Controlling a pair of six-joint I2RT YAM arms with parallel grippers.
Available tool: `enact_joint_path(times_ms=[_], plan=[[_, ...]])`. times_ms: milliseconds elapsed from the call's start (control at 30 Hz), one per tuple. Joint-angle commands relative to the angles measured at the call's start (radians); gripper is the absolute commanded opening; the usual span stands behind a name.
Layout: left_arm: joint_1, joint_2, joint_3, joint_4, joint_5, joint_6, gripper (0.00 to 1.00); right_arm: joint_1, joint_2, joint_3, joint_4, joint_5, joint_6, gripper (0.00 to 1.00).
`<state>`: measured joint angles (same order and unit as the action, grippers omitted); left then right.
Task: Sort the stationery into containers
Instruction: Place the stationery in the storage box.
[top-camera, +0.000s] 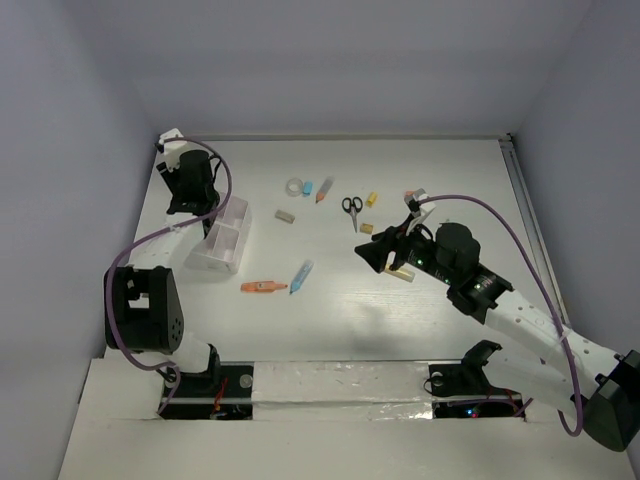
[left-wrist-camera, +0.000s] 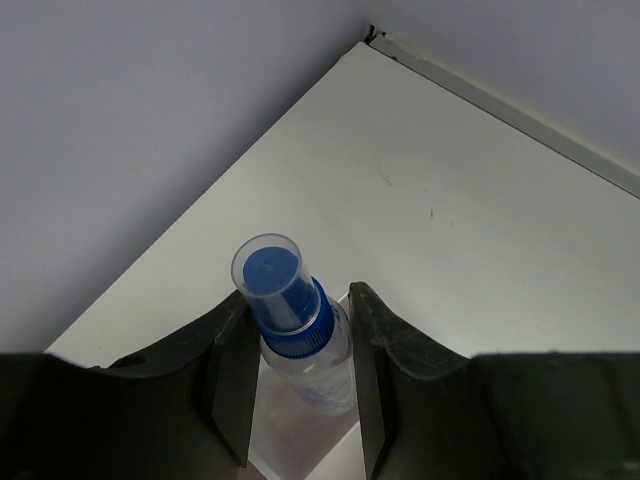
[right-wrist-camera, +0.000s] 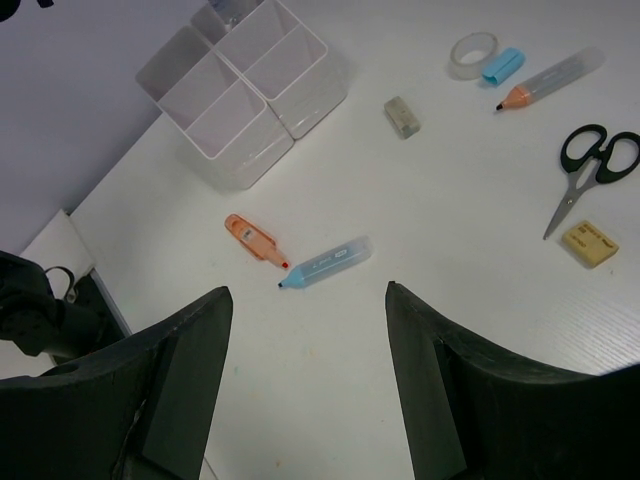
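My left gripper (top-camera: 203, 212) hangs over the far end of the white compartment box (top-camera: 226, 243). In the left wrist view the gripper (left-wrist-camera: 298, 296) is shut on a small clear bottle with a blue cap (left-wrist-camera: 290, 305), its base down inside a compartment (left-wrist-camera: 300, 445). My right gripper (top-camera: 376, 254) is open and empty above the table's middle. In the right wrist view the gripper (right-wrist-camera: 308, 298) hovers near a blue marker (right-wrist-camera: 325, 264) and an orange marker (right-wrist-camera: 250, 235), with the box (right-wrist-camera: 245, 90) beyond them. Both markers lie near the box (top-camera: 301, 275) (top-camera: 263, 287).
At the back lie a tape roll (top-camera: 294, 186), a blue cap (top-camera: 308, 187), an orange-tipped pen (top-camera: 323, 190), black scissors (top-camera: 351, 207), a grey eraser (top-camera: 285, 215) and yellow erasers (top-camera: 371, 199). The left wall stands close behind the box.
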<state>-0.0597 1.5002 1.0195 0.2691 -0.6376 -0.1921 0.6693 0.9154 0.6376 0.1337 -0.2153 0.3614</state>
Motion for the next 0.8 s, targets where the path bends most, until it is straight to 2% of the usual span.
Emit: enact_joint_path(times_ms=[0,67,233,267,467,500,633,767], plan=[[-0.002,-0.008,-0.019,0.096,-0.022,0.017,0.12,0.007,-0.010,-0.013,0.030,0.027,-0.015,0.69],[-0.002,-0.009,-0.033,0.110,-0.010,0.017,0.27,0.007,-0.003,-0.012,0.024,0.037,-0.015,0.69],[-0.002,-0.009,-0.032,0.105,0.001,0.010,0.45,0.007,0.010,-0.006,0.014,0.060,-0.016,0.69],[-0.002,-0.011,-0.029,0.105,0.009,0.008,0.51,0.007,0.010,-0.006,0.012,0.070,-0.016,0.69],[-0.002,-0.040,0.014,0.076,0.059,-0.009,0.75,0.007,0.025,-0.003,0.004,0.097,-0.024,0.68],[-0.002,-0.055,0.025,0.068,0.070,-0.016,0.77,0.007,0.037,0.000,0.004,0.105,-0.024,0.67],[-0.012,-0.129,0.089,0.026,0.159,-0.053,0.81,0.007,0.092,0.023,-0.028,0.140,-0.026,0.53],[-0.034,-0.247,0.128,-0.033,0.349,-0.122,0.82,0.007,0.166,0.054,-0.062,0.171,-0.026,0.50]])
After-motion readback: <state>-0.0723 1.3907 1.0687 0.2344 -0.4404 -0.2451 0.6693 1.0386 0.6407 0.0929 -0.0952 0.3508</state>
